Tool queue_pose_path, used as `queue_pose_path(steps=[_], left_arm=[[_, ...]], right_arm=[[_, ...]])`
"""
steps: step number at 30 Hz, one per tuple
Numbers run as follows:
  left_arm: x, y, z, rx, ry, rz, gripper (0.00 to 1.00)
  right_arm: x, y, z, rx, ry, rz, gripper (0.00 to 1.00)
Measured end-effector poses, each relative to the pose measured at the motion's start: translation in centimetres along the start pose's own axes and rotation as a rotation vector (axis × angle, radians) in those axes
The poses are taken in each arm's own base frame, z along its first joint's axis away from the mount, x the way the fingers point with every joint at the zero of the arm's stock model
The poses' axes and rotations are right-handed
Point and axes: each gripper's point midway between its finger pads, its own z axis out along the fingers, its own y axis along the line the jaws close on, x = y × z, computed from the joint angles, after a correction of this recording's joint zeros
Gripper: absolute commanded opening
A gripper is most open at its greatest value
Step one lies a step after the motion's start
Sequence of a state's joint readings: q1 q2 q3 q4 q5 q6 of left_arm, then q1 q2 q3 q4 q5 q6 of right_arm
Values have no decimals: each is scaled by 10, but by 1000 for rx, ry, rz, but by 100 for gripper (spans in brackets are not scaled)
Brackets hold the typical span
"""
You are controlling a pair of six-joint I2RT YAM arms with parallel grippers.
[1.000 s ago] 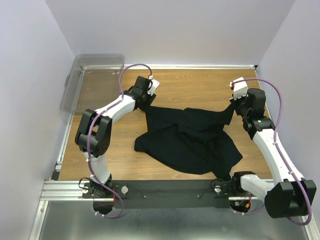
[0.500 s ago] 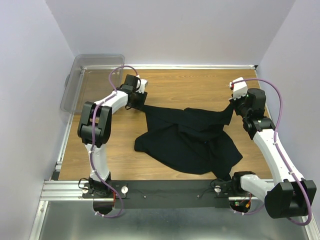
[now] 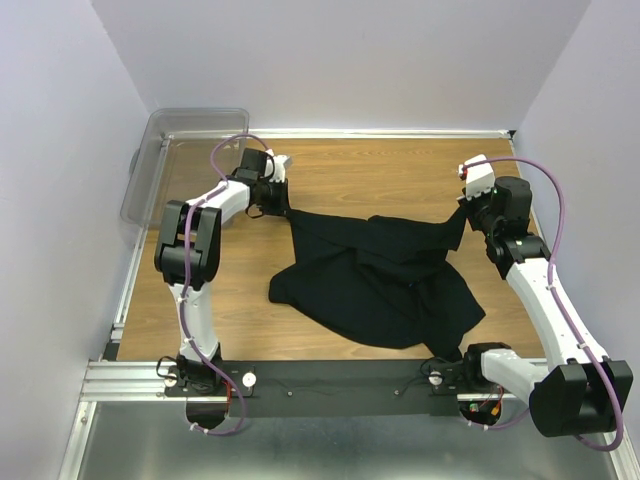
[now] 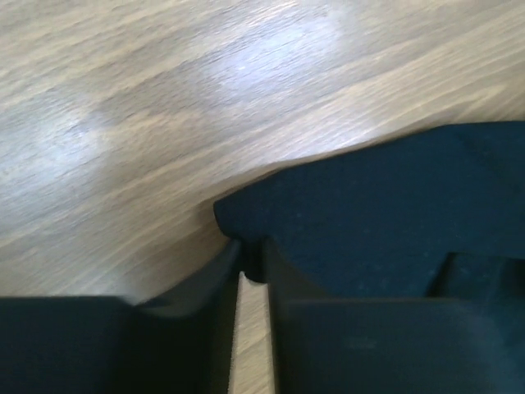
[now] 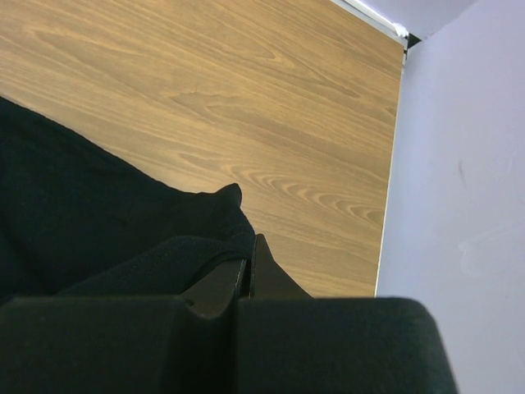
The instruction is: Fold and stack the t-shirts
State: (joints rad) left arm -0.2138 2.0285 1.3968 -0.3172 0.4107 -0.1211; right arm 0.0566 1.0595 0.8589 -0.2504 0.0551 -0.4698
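The task looks to be at its very start: the black short-sleeved t-shirt (image 3: 375,280) of soft cloth lies rumpled in the middle of the wooden worktop (image 3: 380,170), with overlapping flaps and creases, not flat and with no tidy fold in it. Whether this dark heap is one shirt or more, I cannot tell from above. No folded pile shows anywhere, and the clear plastic bin (image 3: 185,125) stands at the far left corner, well apart from the cloth. The right claw (image 3: 464,214) is at the far right corner of the t-shirt, and its own camera shows its fingers pressed together on a fold of the black cloth (image 5: 82,213), so that corner is held; the right claw (image 5: 248,267) has bare wood just beyond it. The left claw (image 3: 283,206) is at the far left corner. In its own view the left claw (image 4: 250,271) has its fingers nearly together, a thin strip of wood showing between them, and the edge of the t-shirt (image 4: 385,205) lies right at the tips. Whether that edge is pinched I cannot tell. My judgement is that the step in hand is taking both far corners to pull the shirt out flat. Spreading, all the folds and the stacking are left to do.
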Motion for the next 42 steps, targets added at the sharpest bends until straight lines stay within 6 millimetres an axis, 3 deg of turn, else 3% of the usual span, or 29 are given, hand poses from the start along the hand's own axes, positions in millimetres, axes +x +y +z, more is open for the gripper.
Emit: queue_pose_path(steps=[2,8,10,12,14,16,18,19,20,21,22,23,25,27,29,31,34,36,40,42], left_arm=[[-2,-3,-1,24,-7,-15,0],[-9,-9,-6,84,-40,-50,0],[-13,-17,-17,117,-64,-66,0],[-25,-32,-39,155,-113,-73,0],[-58,-61,-82,219,-229,-48,0],[-92,-94,-133,285,-371,-7,0],[-131,-144,-220,379,-591,87,0],[-144,-168,-265,424,-697,141,0],[-153,-196,-317,476,-818,201,0],[-155,-222,-368,523,-931,271,0],[-153,-238,-401,557,-1004,310,0],[-144,-263,-453,600,-1112,379,0],[-123,-298,-528,665,-1264,479,0],[-89,-329,-598,715,-1418,588,0],[-60,-346,-641,747,-1516,643,0],[-30,-358,-676,776,-1602,689,0],[-7,-367,-703,803,-1672,705,0],[-4,-366,-708,811,-1690,683,0],[-17,-352,-696,793,-1688,575,0],[-34,-338,-679,758,-1664,480,0]], right_arm=[[0,0,0,-1,-1,0,1],[-3,1,-2,-9,-14,0,1],[-10,2,-9,-25,-41,0,1],[-28,1,-27,-58,-76,0,0],[-67,-12,-53,-67,-155,-1,1],[-129,-39,-97,-35,-291,-6,1],[-195,-73,-157,46,-475,-15,1],[-226,-92,-198,99,-572,-19,0],[-256,-111,-242,161,-680,-22,1],[-271,-121,-269,197,-741,-24,1],[-288,-135,-309,250,-816,-21,1],[-303,-148,-345,308,-892,-16,1],[-325,-175,-427,459,-1059,11,1],[-326,-186,-468,542,-1135,30,1],[-320,-194,-507,629,-1197,51,1],[-313,-201,-533,699,-1234,69,1],[-306,-208,-546,761,-1236,85,1],[-302,-212,-551,801,-1227,91,1],[-301,-220,-550,850,-1204,87,1],[-302,-224,-543,862,-1188,89,1]])
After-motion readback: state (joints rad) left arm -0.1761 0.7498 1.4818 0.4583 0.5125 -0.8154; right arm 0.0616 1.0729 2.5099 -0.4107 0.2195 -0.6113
